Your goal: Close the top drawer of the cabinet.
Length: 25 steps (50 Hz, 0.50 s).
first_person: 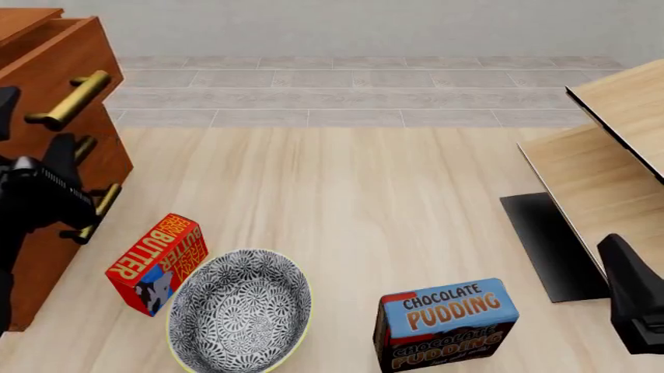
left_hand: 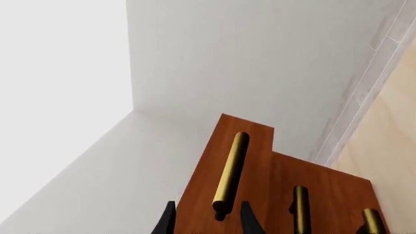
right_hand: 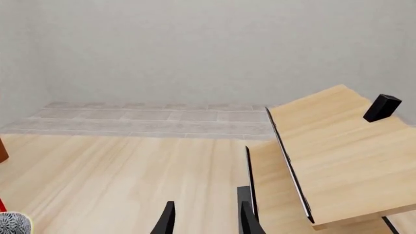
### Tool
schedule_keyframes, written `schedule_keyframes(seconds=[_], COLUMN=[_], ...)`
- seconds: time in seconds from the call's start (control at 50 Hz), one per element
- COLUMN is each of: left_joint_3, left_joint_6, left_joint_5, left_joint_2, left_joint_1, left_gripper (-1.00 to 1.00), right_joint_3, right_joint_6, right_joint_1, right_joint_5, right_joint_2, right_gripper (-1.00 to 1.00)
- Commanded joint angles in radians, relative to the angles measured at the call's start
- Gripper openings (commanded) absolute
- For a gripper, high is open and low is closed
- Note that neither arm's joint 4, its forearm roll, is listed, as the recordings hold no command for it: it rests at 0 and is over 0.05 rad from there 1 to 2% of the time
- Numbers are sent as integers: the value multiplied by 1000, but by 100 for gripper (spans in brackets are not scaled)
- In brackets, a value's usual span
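Top drawer (first_person: 57, 58) is sticking out of the cabinet (first_person: 47, 225) at the floor's left edge, and the left gripper (left_hand: 204, 219) is waiting spread before its handle (left_hand: 231, 168) to push.

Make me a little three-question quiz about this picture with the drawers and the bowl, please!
1. True or false: the top drawer sticks out past the two drawers below it.
2. Which box lies right beside the bowl: A) the butter box B) the pudding box?
3. Fill in: the left gripper has its fingers either side of the drawer's brass ____.

Key: 1 true. 2 A. 3 handle.
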Motion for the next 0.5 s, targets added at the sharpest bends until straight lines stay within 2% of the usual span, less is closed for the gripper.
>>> schedule_keyframes(seconds=[0.02,0.5], left_joint_3=[6,11], left_joint_6=[-6,-3], left_joint_5=[-5,-5], left_joint_2=[-5,-8], left_joint_1=[41,61], left_gripper=[100,100], right_joint_3=[-2,-5], right_joint_6=[-2,0], right_joint_1=[1,0], right_joint_5=[1,5], right_joint_2=[0,0], right_gripper=[100,100])
